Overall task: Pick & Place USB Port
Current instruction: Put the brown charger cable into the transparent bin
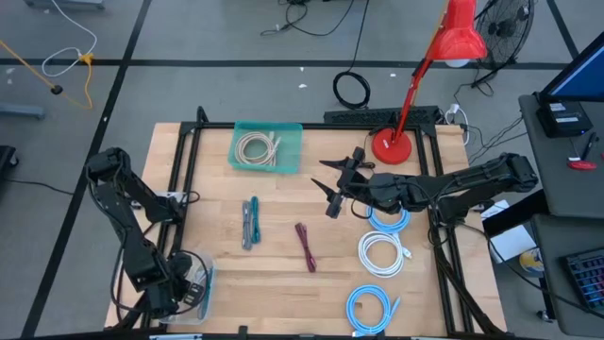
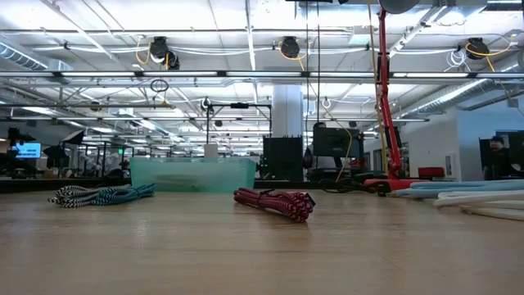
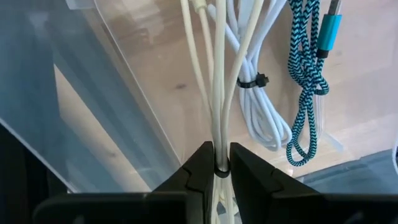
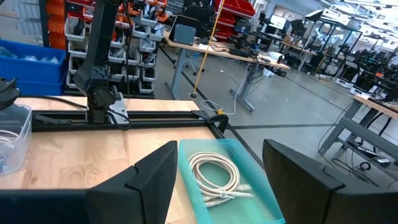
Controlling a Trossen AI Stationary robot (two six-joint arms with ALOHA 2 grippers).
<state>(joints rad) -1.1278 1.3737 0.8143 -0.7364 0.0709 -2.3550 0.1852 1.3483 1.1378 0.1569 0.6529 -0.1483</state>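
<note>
Your left gripper (image 3: 221, 168) pinches a white round-corded USB cable (image 3: 214, 81) over the clear plastic bin (image 1: 193, 288) at the high view's lower left, apparently so the coil drops in beside a teal-and-black braided cable (image 3: 305, 74). That arm folds steeply down over the bin. Your right gripper (image 1: 342, 181) hovers wide, holding nothing, mid-frame over the pale wooden worktop (image 1: 274, 283), arm outstretched.

The wooden table (image 1: 283, 274) holds a teal tray (image 1: 267, 148) ahead of the right gripper (image 1: 338, 186). A teal cable (image 1: 250, 223) and a red cable (image 1: 306, 246) lie near it. White and blue coils (image 1: 382, 253) lie under its arm. A red lamp base (image 1: 391, 146) stands beside it.
</note>
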